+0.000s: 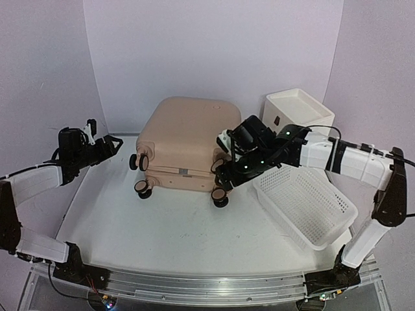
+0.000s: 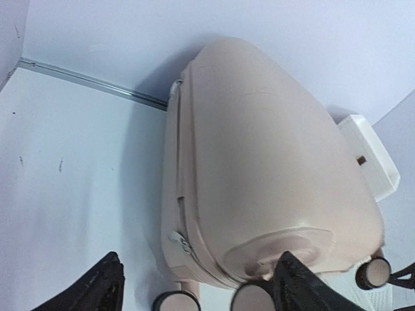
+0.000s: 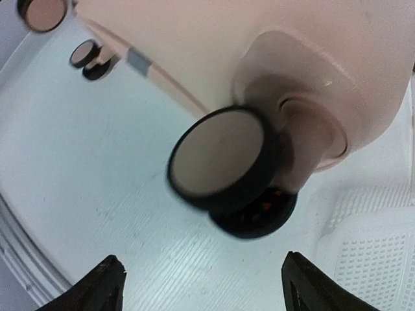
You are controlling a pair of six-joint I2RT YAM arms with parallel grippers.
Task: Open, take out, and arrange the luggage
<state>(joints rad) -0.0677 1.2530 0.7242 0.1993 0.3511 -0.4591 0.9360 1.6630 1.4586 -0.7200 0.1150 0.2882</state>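
Observation:
The pale-pink luggage [image 1: 185, 133] lies flat and closed at the middle back of the table, its caster wheels toward the near edge. My left gripper [image 1: 115, 144] is open and empty, a short way left of the luggage. In the left wrist view the luggage [image 2: 272, 162] fills the middle and right of the frame, with its zipper pull [image 2: 181, 243] between my open fingers. My right gripper [image 1: 224, 176] is open and empty at the luggage's near right corner. In the right wrist view a pink-and-black caster wheel [image 3: 220, 159] hangs just ahead of the open gripper [image 3: 201, 259], not touching it.
A white perforated basket [image 1: 311, 207] lies right of the luggage, under my right arm; its corner shows in the right wrist view [image 3: 369, 259]. A white drawer unit [image 1: 298, 107] stands at the back right. Purple walls close in behind and at both sides.

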